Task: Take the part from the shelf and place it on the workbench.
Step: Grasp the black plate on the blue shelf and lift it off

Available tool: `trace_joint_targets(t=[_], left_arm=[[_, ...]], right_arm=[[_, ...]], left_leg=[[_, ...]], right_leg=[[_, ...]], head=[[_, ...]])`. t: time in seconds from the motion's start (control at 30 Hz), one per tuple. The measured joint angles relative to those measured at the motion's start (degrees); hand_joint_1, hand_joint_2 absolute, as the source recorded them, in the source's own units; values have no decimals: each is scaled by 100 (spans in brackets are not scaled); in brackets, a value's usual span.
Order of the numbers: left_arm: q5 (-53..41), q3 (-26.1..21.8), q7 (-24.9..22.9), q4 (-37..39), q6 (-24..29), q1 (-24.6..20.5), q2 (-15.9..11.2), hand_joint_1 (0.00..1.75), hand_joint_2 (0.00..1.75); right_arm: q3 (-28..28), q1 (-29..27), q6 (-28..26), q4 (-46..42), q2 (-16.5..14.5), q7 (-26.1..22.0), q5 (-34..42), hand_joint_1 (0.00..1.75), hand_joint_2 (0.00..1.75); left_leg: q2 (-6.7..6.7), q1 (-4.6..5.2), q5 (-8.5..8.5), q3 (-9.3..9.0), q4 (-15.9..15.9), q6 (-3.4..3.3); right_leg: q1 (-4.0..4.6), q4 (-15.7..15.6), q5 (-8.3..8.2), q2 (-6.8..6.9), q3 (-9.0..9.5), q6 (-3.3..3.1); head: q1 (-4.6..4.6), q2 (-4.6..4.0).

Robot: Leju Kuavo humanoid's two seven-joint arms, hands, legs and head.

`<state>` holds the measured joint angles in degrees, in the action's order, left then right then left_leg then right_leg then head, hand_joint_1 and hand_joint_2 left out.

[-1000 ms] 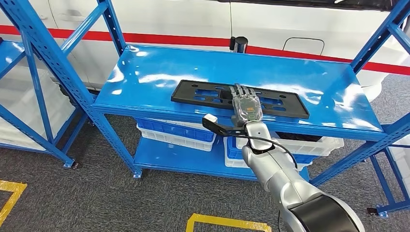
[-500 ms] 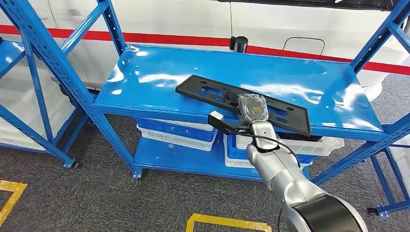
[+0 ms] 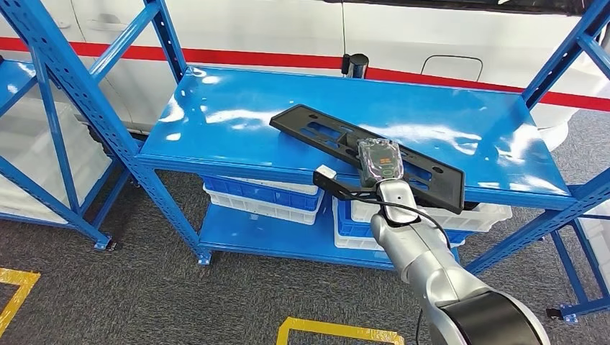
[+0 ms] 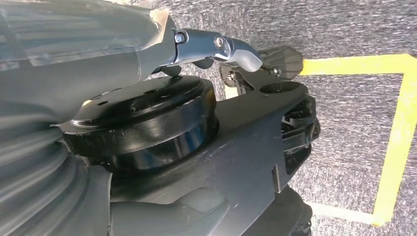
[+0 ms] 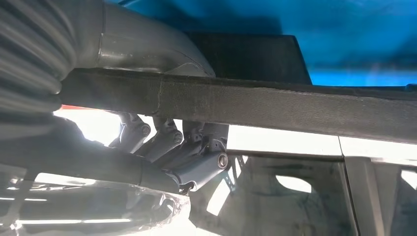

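Observation:
The part (image 3: pixel 324 133) is a long flat black plate with cut-outs, lying slantwise on the top of the blue shelf (image 3: pixel 237 108). Its right corner juts past the shelf's front edge. My right hand (image 3: pixel 379 159) grips the plate's near long edge about the middle. In the right wrist view the plate's edge (image 5: pixel 275 108) runs across, with the thumb on one face and the curled fingers (image 5: pixel 196 157) on the other. My left hand (image 4: pixel 216 46) hangs over grey carpet, and how its fingers lie is unclear.
Blue and white crates (image 3: pixel 259 198) fill the lower shelf. A second blue rack (image 3: pixel 65 108) stands at the left. A black cylinder (image 3: pixel 354 66) sits at the shelf's back edge. Yellow tape (image 3: pixel 338 330) marks the carpet in front.
The right hand's fingers lay flat on the plate, then closed on its near edge. The plate has turned and slid toward me, its right end now over the shelf's front edge.

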<state>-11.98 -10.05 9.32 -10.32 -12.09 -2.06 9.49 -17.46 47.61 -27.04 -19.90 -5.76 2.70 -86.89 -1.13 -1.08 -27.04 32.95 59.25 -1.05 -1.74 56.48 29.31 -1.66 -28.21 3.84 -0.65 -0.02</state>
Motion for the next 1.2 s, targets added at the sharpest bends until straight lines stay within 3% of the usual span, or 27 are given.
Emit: trace_joint_targets(t=[0.17, 0.23, 0.43, 0.8, 1.2], left_arm=[[-2, -1, 24, 0, 196, -6, 3, 0, 175], [1, -1, 24, 0, 236, -9, 3, 0, 175], [67, -19, -67, 0, 364, -17, 3, 0, 175], [75, -145, -247, 0, 638, -24, -40, 0, 175], [172, -336, -247, 0, 668, -16, -37, 0, 175]], right_arm=[[67, -93, -933, -131, -6, -336, -62, 175, 175], [84, -107, -1060, -205, -9, -380, -69, 175, 175], [124, -286, -1113, -636, -6, -576, -70, 175, 175], [-7, -1329, -1117, -3257, 32, -1376, 585, 175, 175], [-505, -2409, -1114, -5339, 478, -1772, 1217, 175, 175]], left_leg=[[0, 0, 0, 2, 0, 0], [0, 0, 0, 2, 0, 0], [0, 0, 0, 3, 0, 0], [1, -1, -1, 11, -1, 1], [-4, 53, -8, 22, 12, -11]], right_leg=[[0, 0, 0, 0, 0, 0], [0, 0, 0, 1, 0, 0], [0, 0, 0, 1, -1, 0], [1, 0, 2, 2, -13, -1], [-42, -10, -4, 5, -19, 8]], head=[[1, 0], [0, 0], [2, 0], [1, 0], [1, 0]])
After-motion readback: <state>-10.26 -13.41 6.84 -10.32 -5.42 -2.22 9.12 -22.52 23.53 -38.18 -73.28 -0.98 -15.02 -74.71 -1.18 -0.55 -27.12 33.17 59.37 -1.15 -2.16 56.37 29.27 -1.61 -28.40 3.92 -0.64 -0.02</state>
